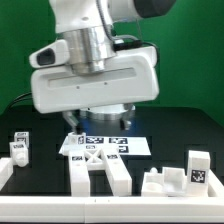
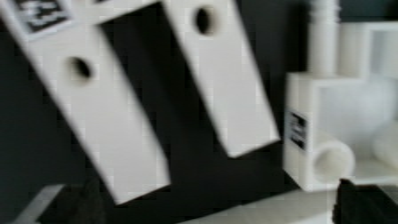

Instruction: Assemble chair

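- Claw (image 1: 100, 120) hangs low over the counter (image 1: 175, 135), above the near ends of the long slabs. Jaws stand wide apart and hold nothing.
- Chair parts all lie loose on the counter, nothing joined that I can see.
- Wrist view: first long slab (image 2: 98, 130) and second long slab (image 2: 222, 90) lie side by side with a dark gap between them. Each has a hole near one end.
- A blocky piece (image 2: 338, 100) sits just beside the second slab, with a tag on its side face.
- My fingertips (image 2: 343, 192) show dark at the frame edge, one near the blocky piece and the other beyond the first slab.
- More parts sit well apart: a tagged block (image 1: 20, 150) at the exterior view's left and a tagged piece (image 1: 198, 170) at the exterior view's right.
- Step, my guess: line up for a first pick. Which part is the target I cannot tell.
- To do it well, I centre one part only between the jaws, since right now they straddle several.
- I square the jaws to the part's long edges before dropping.
- I grip a slab across its narrow width, away from the hole.
- Risk: a fingertip lands on the neighbouring part and shoves it.
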Robot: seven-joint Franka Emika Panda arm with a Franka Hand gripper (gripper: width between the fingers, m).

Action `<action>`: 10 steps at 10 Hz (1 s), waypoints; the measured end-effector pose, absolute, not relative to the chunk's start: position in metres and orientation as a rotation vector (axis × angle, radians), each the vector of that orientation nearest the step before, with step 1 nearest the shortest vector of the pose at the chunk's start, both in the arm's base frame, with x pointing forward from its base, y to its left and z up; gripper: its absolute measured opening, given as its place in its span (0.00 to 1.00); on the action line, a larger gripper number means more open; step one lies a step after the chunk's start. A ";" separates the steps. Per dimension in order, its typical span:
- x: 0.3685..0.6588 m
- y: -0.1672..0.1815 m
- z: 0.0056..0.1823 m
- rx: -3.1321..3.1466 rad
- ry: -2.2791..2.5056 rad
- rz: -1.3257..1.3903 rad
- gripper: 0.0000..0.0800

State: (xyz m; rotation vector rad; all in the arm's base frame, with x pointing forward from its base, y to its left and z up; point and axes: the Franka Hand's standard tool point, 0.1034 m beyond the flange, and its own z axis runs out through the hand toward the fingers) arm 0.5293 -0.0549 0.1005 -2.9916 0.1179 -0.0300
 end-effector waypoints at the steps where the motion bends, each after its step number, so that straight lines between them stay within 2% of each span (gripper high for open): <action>1: 0.515 -0.076 0.096 -3.025 -0.014 -0.063 0.81; 2: 0.504 -0.088 0.090 -3.050 -0.130 -0.096 0.81; 6: 0.502 -0.089 0.087 -3.049 -0.249 -0.077 0.81; 10: 0.445 -0.164 0.055 -3.113 -0.261 0.020 0.81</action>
